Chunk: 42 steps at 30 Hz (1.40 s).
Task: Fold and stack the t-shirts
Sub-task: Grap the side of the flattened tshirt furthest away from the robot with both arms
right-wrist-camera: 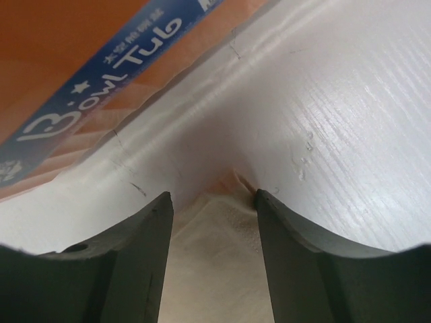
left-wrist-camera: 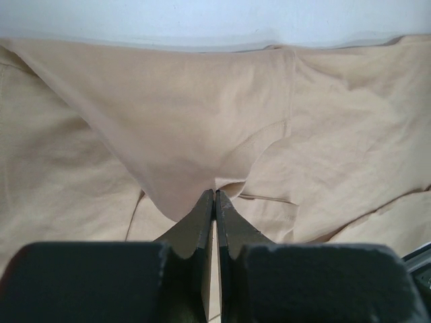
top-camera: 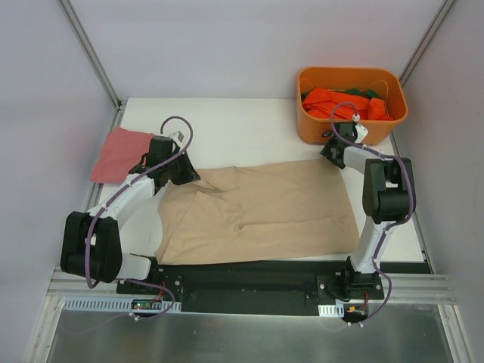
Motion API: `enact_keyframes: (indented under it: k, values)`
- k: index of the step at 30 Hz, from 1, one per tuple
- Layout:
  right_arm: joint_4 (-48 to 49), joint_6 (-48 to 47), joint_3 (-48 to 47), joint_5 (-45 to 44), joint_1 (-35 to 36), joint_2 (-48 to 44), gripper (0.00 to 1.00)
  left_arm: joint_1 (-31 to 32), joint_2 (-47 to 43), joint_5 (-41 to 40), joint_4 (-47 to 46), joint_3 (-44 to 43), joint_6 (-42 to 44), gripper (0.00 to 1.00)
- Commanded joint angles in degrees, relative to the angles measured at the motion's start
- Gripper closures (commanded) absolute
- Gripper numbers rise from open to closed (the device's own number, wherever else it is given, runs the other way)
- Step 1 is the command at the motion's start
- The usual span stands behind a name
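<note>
A beige t-shirt lies spread across the middle of the white table, its left part rumpled. My left gripper is shut on a fold of the shirt's upper left part; in the left wrist view the fingers pinch raised beige cloth. My right gripper is open at the shirt's far right corner, and that corner lies between its fingers. A pinkish-red t-shirt lies folded at the far left. Orange and green t-shirts lie in the bin.
The orange plastic bin stands at the back right, just beyond my right gripper; its wall with a blue label fills the upper left of the right wrist view. White walls enclose the table on three sides.
</note>
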<state>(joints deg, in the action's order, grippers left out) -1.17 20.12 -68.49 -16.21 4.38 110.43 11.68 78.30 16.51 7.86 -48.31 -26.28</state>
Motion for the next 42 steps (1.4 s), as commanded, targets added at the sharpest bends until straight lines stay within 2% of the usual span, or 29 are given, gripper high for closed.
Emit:
enact_keyframes:
  k: [1,8,13,19,24,29,31,34,35,38,42]
  values:
    - [-4.45,3.6,-2.97,-0.93,0.36,2.07,0.47,0.62,-3.15,1.24,-1.44,0.59,-0.7,1.0]
    - [-5.16,8.27,-0.51,-4.09,1.07,0.58,0.85,0.71,-4.47,-0.34,-1.44,1.2,-0.79,1.0]
    - [-5.07,5.64,-0.42,-4.54,1.42,-0.83,0.99,0.62,-5.44,-0.87,-1.44,1.21,-1.58,1.0]
    - [-2.26,-2.53,0.72,-4.53,2.56,-6.97,1.0,0.71,-7.9,-2.18,-1.53,1.29,-2.98,1.0]
    - [4.15,-6.4,8.1,-3.13,2.74,-13.92,1.0,0.62,-12.64,-1.13,-1.44,2.78,-4.83,1.0]
    - [5.04,-8.69,9.87,-2.51,2.91,-14.99,0.99,0.62,-17.04,-0.17,-1.35,6.21,-6.15,1.0]
    - [3.81,-9.22,7.24,-2.6,2.91,-12.71,0.85,0.62,-17.92,1.23,-1.18,7.09,-6.59,1.0]
    - [2.58,-9.22,3.11,-2.34,2.83,-8.23,0.51,0.62,-20.55,1.77,0.05,9.54,-8.17,1.0]
    - [1.62,-8.87,1.71,-2.34,2.74,-6.74,0.43,0.62,-21.69,1.86,0.49,10.6,-8.61,1.0]
    - [-2.42,-7.38,-2.87,-3.92,2.56,-2.6,0.32,0.62,-26.25,1.94,2.33,13.41,-9.66,1.0]
    - [-3.84,-5.44,-5.78,-5.06,2.56,0.83,0.29,0.62,-30.75,2.03,5.67,15.7,-9.93,1.0]
